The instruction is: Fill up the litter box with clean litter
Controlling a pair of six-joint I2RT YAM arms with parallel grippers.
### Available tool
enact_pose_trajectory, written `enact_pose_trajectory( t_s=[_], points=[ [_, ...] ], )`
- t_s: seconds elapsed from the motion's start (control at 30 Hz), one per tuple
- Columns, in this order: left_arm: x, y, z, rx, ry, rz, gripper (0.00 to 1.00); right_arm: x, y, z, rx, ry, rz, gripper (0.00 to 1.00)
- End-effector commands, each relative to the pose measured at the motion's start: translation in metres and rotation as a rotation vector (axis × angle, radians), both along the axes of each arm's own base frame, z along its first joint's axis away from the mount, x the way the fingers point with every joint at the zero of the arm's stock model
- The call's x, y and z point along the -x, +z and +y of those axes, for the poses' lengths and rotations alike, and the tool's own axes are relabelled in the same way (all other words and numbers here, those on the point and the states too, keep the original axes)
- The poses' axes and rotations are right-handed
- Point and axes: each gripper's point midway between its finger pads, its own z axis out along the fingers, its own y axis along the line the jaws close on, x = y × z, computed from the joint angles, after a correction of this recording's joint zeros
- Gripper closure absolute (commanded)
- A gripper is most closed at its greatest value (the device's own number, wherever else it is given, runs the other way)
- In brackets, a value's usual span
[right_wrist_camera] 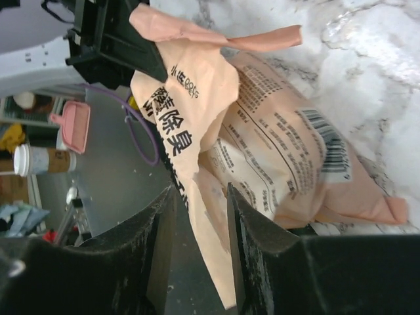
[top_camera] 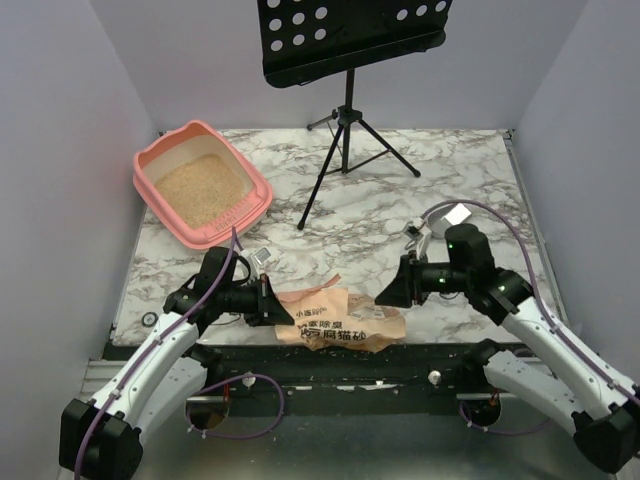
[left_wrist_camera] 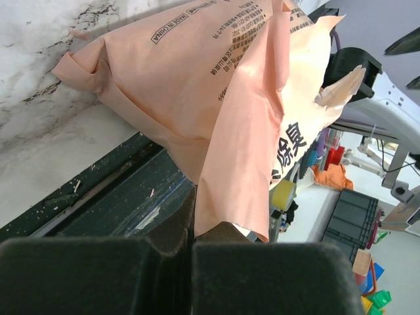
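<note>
Standing at the far left corner of the counter point(top_camera: 420, 180), top external view: one litter box point(top_camera: 160, 205), clean litter point(top_camera: 200, 188) covering its floor. One music stand point(top_camera: 345, 70) at centre rear, tripod feet on the marble. One crumpled bag point(top_camera: 340, 322) at the near edge, between two arms. Left gripper point(top_camera: 283, 306) touches the bag's left end; right gripper point(top_camera: 384, 296) sits at its right end. Jaw states are not legible here.

Left wrist view: the left gripper point(left_wrist_camera: 191, 244) is fully closed, pinching one fold of the bag point(left_wrist_camera: 216, 79), which rises from its tips. Only this view shows the "MADE IN CHINA" print. Litter box not visible.

Right wrist view: the right gripper point(right_wrist_camera: 201, 210) stands partly apart, one flap of the bag point(right_wrist_camera: 275, 151) running through the gap. Only this view shows one barcode point(right_wrist_camera: 328, 141), one pink scoop point(right_wrist_camera: 75, 128) and one paper cup point(right_wrist_camera: 39, 159) off the counter.
</note>
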Motion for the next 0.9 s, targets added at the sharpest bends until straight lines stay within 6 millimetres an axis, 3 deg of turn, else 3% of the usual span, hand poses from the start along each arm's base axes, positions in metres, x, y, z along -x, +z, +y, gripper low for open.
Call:
enact_pose_trajectory(
  t_s=[0.0,0.27,0.53,0.67,0.87],
  points=[
    [-0.003,-0.011,0.006,-0.054,0.043,0.028,1.0,-0.011,0.011,0.027,0.067,0.085,-0.153,0.55],
    [-0.003,-0.013,0.008,-0.066,0.056,0.032,1.0,0.012,0.01,0.056,0.231,0.313,-0.324,0.53],
    [-0.002,-0.014,0.009,-0.067,0.054,0.037,1.0,0.059,-0.011,0.049,0.396,0.497,-0.418,0.53],
    [-0.003,-0.014,0.009,-0.062,0.055,0.033,1.0,0.074,-0.02,0.046,0.474,0.535,-0.479,0.47],
    [-0.004,-0.011,0.009,-0.054,0.057,0.025,1.0,0.069,-0.029,0.046,0.573,0.5,-0.576,0.41]
  ],
)
